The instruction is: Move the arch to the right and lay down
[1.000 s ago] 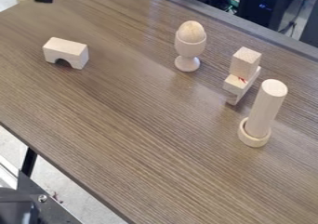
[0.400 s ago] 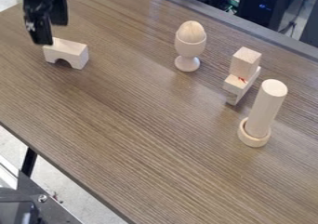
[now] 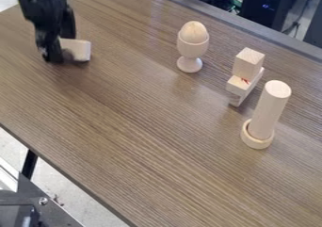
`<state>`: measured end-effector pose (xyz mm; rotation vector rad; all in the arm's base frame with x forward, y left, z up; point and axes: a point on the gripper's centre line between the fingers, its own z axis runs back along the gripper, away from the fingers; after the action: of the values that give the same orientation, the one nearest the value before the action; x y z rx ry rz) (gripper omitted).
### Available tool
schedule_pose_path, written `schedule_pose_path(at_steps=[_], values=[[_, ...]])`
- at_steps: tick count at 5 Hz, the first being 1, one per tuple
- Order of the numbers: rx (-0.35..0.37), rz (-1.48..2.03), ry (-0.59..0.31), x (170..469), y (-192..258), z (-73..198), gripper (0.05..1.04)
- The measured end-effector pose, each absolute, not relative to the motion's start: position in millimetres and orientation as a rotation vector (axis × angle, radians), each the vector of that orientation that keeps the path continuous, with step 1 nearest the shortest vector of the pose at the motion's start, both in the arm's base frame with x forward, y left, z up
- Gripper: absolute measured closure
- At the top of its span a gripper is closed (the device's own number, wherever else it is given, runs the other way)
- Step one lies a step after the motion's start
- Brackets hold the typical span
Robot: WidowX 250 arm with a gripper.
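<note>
At the near left, below the table, a dark piece of equipment with metal parts shows beside a pale floor, and a black table leg stands under the near edge. The table has a brown wood-grain top that runs slantwise across the scene. On its right side, nearest of the wooden things, a round ring-shaped base sits on the tabletop with a pale cylinder standing in it. Just beyond and slightly left of these, an upright rectangular block rests on a lower angular piece, which bears a small red mark. Farther off and more to the left, between that stack and the arch, a wooden egg sits in a stemmed egg cup. The arch is at the far left, well apart from the egg cup, its right end in sight and its left part hidden by the black gripper. The gripper hangs down right at the block, low over the tabletop; whether it is open or closed on the arch cannot be told. Past the far edge, toward the right, are dark equipment and some cables.
</note>
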<state>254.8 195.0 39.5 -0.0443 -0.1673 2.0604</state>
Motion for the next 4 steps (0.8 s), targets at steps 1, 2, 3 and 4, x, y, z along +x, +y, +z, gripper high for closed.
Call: schedule_pose_path(at_steps=[1, 2, 3, 4], values=[[-0.076, 2.079, -0.197, 255, 192, 32, 0.085], [-0.092, 2.096, -0.207, 256, 193, 32, 0.085], [-0.108, 2.125, -0.194, 255, 194, 34, 0.121], [-0.156, 2.144, -0.212, 260, 196, 44, 0.398]])
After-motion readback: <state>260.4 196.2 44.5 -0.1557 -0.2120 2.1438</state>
